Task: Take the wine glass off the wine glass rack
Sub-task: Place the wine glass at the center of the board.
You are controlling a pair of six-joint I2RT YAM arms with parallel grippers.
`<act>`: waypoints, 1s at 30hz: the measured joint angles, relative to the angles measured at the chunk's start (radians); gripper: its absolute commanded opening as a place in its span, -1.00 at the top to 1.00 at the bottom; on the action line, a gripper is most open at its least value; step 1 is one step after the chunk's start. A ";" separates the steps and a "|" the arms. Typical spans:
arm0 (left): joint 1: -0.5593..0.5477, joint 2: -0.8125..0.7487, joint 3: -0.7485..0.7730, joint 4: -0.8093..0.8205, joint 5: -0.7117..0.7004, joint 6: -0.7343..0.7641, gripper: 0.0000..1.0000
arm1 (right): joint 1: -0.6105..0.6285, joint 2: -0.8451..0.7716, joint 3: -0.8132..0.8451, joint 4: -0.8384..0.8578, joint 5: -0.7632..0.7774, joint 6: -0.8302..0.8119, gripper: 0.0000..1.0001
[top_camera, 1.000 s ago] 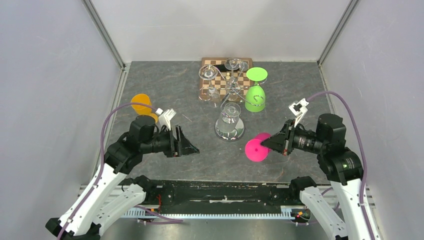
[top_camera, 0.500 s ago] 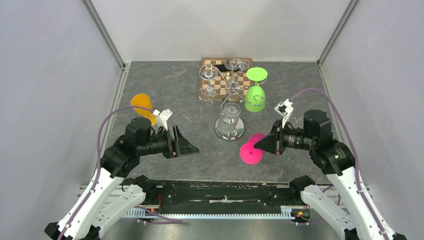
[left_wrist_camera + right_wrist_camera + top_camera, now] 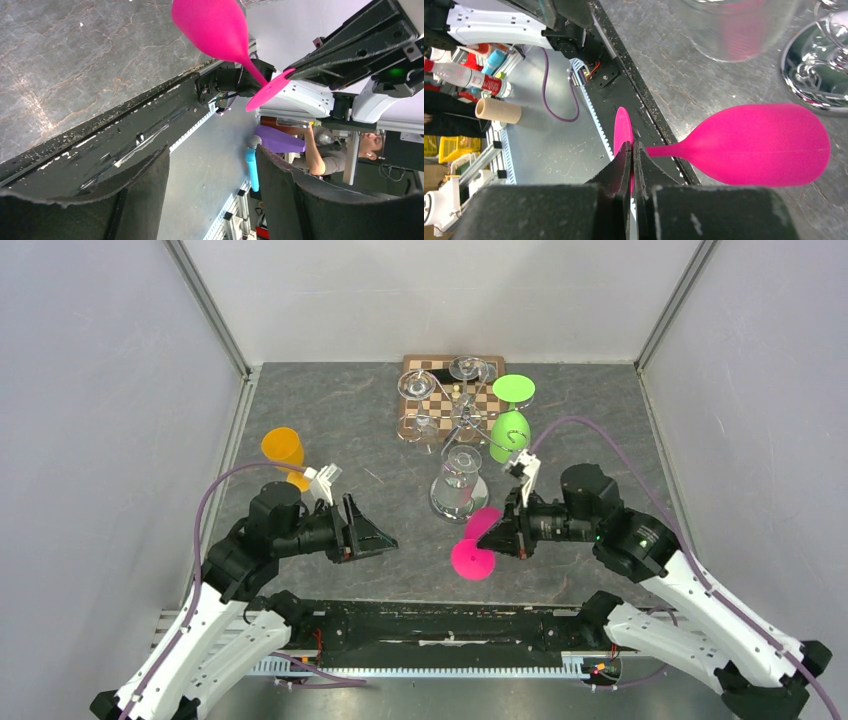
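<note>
One pink glass [image 3: 470, 558] is off the rack [image 3: 445, 505], lower centre of top view, foot pinched in the right gripper [image 3: 500, 537]; a green glass [image 3: 511, 435] hangs on it. Left wrist view: left gripper [image 3: 212, 170] wide, empty. Right wrist view: jaws clamped on the foot; setting down likely remains.

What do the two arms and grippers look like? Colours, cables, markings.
The left arm and right arm match: white lower links, black joints, a purple cable looping off each wrist. The left gripper and right gripper have black wedge-shaped fingers, with a white bracket above. Small green light on the right arm.
</note>
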 measured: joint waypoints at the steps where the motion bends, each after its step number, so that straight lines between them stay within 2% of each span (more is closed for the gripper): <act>1: 0.000 -0.004 -0.003 0.000 0.000 -0.007 -0.40 | 0.032 0.010 0.000 0.012 0.016 0.002 1.00; 10: 0.000 -0.032 -0.041 0.007 0.017 -0.065 -0.41 | 0.344 0.120 0.024 0.099 0.197 -0.013 1.00; 21: 0.000 -0.069 -0.077 0.016 0.043 -0.113 -0.42 | 0.574 0.242 0.111 0.197 0.371 -0.129 1.00; 30: 0.000 -0.093 -0.085 0.021 0.071 -0.124 -0.43 | 0.706 0.309 0.146 0.254 0.506 -0.269 1.00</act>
